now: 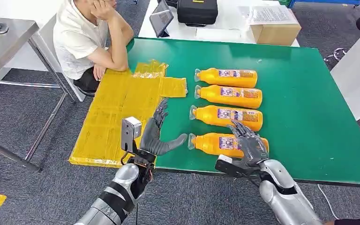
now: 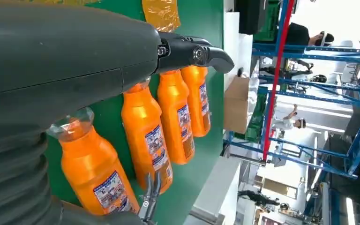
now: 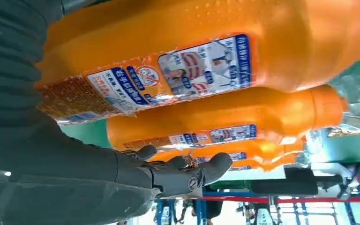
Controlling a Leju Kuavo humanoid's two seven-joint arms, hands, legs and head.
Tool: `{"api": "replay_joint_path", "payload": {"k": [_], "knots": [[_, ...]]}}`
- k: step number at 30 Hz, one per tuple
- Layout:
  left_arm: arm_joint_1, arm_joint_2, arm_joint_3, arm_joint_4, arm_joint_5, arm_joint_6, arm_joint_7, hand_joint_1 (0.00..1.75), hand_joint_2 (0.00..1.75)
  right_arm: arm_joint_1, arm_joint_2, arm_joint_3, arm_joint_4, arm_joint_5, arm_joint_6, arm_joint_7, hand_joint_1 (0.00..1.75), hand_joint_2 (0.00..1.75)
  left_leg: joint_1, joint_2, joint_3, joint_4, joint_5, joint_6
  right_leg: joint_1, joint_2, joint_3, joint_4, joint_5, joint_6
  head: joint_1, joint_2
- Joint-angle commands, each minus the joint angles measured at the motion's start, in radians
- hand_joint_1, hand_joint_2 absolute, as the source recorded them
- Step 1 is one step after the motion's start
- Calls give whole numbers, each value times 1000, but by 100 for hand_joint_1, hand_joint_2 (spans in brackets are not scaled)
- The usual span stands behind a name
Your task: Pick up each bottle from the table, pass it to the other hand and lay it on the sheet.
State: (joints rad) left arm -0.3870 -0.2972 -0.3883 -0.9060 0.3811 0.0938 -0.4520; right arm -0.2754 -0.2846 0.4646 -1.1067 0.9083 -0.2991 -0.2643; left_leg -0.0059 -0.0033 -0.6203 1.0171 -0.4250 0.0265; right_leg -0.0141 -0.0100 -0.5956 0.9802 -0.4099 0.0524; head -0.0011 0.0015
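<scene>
Four orange bottles lie on their sides in a row on the green surface (image 1: 309, 117), caps all pointing toward the yellow sheet (image 1: 117, 112); take the nearest bottle (image 1: 225, 143) as the landmark. Beyond it, in order, lie the second bottle (image 1: 227, 116), the third bottle (image 1: 229, 95) and the farthest bottle (image 1: 227, 77), each just beside the next, all with printed labels and clear wrapped caps.

The right hand (image 1: 249, 143) rests over the label end of the nearest bottle, its dark fingers (image 1: 239, 127) spread and draped across the bottle's top; whether they actually clamp it cannot be told. In the right wrist view that bottle (image 3: 206, 61) sits right against the hand (image 3: 75, 168), with the thumb extended beside it.

The left hand (image 1: 157, 133) hovers just off the cap end of the nearest bottle, between it and the sheet, fingers apart and pointing up, thumb reaching toward the cap, holding nothing. In the left wrist view the same bottle (image 2: 93, 173) lies past the thumb (image 2: 65, 61).

The sheet covers the surface's edge beyond the left hand. A person (image 1: 84, 37) in a white shirt sits at its far side, an elbow leaning on it. A cardboard box (image 1: 275, 28) stands on a white table well beyond the farthest bottle
</scene>
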Motion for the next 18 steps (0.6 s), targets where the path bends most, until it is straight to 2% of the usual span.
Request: {"api": "replay_joint_path", "payload": {"k": [1, 7, 10, 18], "knots": [[-21, 14, 13, 30, -1, 4, 7, 0, 175, -51, -14, 19, 73, 17, -4, 17, 0, 175, 0, 2, 5, 0, -2, -2, 0, 3, 4, 0, -1, -2, 0, 0], [-18, 15, 17, 24, -3, 2, 11, 0, 175, -87, -17, 14, 154, 3, 67, 43, 0, 175, 0, 2, 5, -1, -1, -2, 0, 3, 4, -1, -1, -2, 0, 0], [-16, 17, 22, 23, -6, 2, 15, 0, 175, -106, -51, 42, 182, 10, 149, 93, 0, 175, 0, 3, 4, 0, -2, -2, 0, 3, 3, 0, -1, -2, 0, 0], [-19, 18, 32, 22, -6, -2, 21, 0, 175, -133, -85, 76, 205, -11, 243, 131, 0, 175, 1, 1, 4, -1, -1, -2, 1, 1, 4, -1, -1, -2, 0, 0]]}}
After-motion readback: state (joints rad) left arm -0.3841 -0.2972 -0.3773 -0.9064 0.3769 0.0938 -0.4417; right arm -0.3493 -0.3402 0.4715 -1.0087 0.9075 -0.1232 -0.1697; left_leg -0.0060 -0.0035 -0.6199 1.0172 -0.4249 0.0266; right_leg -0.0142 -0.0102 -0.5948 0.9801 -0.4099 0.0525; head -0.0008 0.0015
